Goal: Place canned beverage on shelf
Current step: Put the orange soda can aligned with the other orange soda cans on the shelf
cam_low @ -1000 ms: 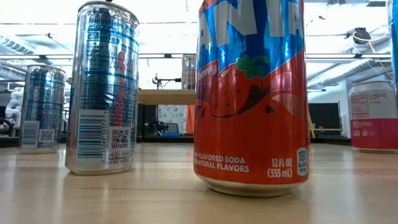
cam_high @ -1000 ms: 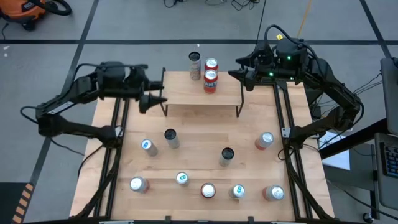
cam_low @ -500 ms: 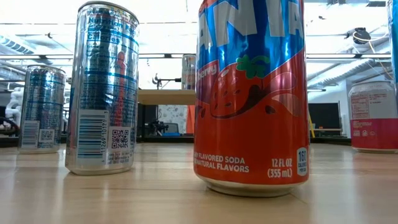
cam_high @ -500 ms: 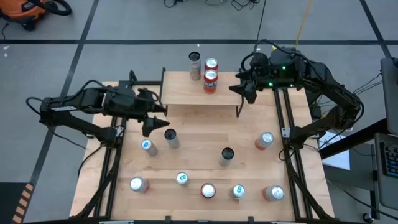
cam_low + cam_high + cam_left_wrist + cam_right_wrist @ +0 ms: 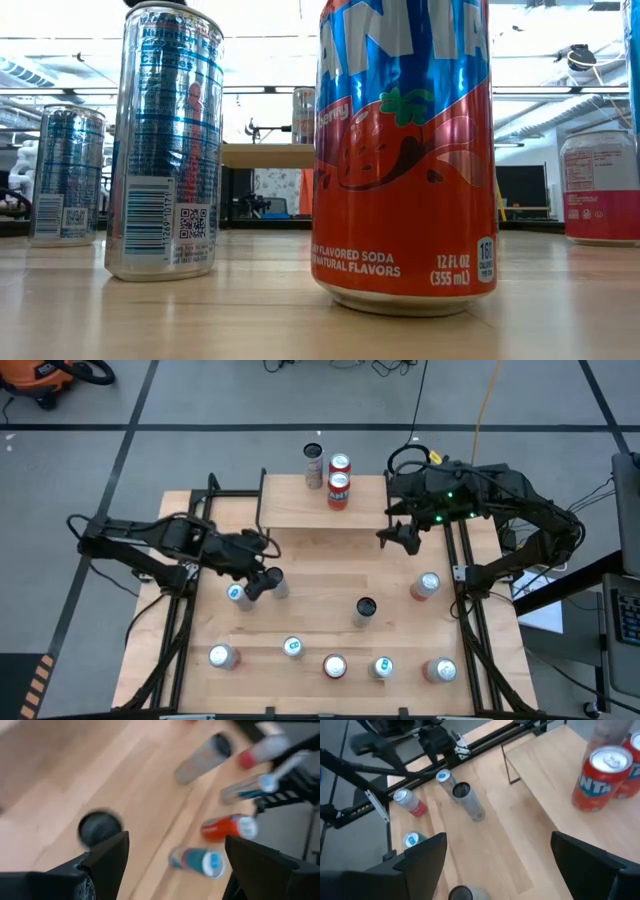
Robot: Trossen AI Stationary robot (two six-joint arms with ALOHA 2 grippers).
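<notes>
Shelf (image 5: 300, 508) holds two red cans (image 5: 339, 485); left claw (image 5: 262, 582) and right claw (image 5: 398, 536) both apart, empty.

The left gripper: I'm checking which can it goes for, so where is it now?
In the high view the open left gripper hangs over the table's left half, before the small wooden shelf, just above a dark-topped grey can beside a blue-topped can.

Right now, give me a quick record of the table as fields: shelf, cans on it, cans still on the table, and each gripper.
shelf: low wooden rack at the table's far edge
cans on shelf: three, two red cans and a silver can
cans on table: nine, upright
left gripper: open, above a dark-topped can
right gripper: open, empty, beside the shelf's right end
</notes>
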